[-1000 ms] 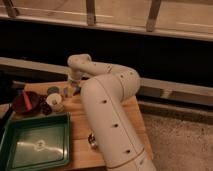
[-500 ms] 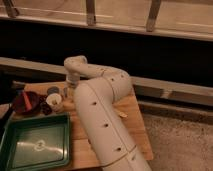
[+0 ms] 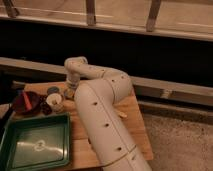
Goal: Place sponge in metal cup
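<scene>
My gripper (image 3: 69, 90) hangs from the white arm's wrist (image 3: 76, 65), low over the back left of the wooden table (image 3: 131, 112). The sponge is hidden; nothing blue-grey and oblong shows beside or under the gripper. Just left of the gripper stands a small pale round cup (image 3: 54, 101) with a bright rim; I cannot tell whether it is the metal cup. A round grey-blue disc (image 3: 52, 90) lies behind that cup.
A brown-red bowl (image 3: 26, 102) sits at the table's left edge. A green tray (image 3: 35, 145) fills the front left corner. My bulky arm (image 3: 107, 130) crosses the table's middle and hides part of it. A dark wall and a ledge run behind.
The arm's elbow has swung left over the table and the wrist has sunk a little toward the cup and disc. The objects on the table have not moved.
</scene>
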Available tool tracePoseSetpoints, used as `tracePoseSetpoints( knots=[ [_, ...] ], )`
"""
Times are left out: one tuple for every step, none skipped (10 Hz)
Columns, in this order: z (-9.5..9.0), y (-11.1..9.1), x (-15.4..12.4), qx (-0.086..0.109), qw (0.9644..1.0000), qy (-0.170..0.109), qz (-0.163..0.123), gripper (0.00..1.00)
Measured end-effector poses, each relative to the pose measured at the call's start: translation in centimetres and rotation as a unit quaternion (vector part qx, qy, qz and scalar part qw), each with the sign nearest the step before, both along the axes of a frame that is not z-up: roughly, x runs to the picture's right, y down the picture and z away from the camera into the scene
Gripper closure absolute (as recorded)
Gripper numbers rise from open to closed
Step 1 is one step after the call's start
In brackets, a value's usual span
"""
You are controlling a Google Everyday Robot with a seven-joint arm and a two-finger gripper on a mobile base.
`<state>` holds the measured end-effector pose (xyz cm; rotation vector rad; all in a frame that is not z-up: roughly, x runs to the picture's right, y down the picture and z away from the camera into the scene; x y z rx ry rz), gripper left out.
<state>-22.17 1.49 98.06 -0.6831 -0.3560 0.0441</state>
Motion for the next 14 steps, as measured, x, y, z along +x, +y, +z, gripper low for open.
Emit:
tracePoseSetpoints(
  knots=[
    [-0.2,0.0,0.2,-0.001,1.0000,-0.002,0.001,0.89],
    [-0.5,-0.2,0.4,-0.001,1.0000,-0.004,0.005,0.98],
    [-1.1,-0.9,0.7,0.000,0.9999,-0.007,0.013,1.00],
    [-1.7,-1.6,1.0,-0.001,0.9998,-0.009,0.019,1.00],
    [-2.9,-2.9,1.4,0.001,0.9995,-0.013,0.028,1.00],
    [-3.9,-3.9,1.8,0.005,0.9993,-0.015,0.032,1.00],
    [-4.8,-4.8,2.2,0.010,0.9992,-0.016,0.035,1.00],
    [-5.9,-5.7,2.7,0.014,0.9990,-0.017,0.039,1.00],
    [-6.7,-6.4,3.2,0.015,0.9988,-0.017,0.044,1.00],
    [-7.6,-6.8,4.1,0.017,0.9986,-0.014,0.047,1.00],
    [-8.3,-7.0,4.9,0.016,0.9986,-0.010,0.050,1.00],
    [-9.0,-6.9,6.0,0.015,0.9985,-0.007,0.053,1.00],
    [-9.7,-6.7,7.2,0.013,0.9984,-0.002,0.056,1.00],
    [-10.5,-6.4,8.6,0.011,0.9981,0.004,0.060,1.00]
  ],
)
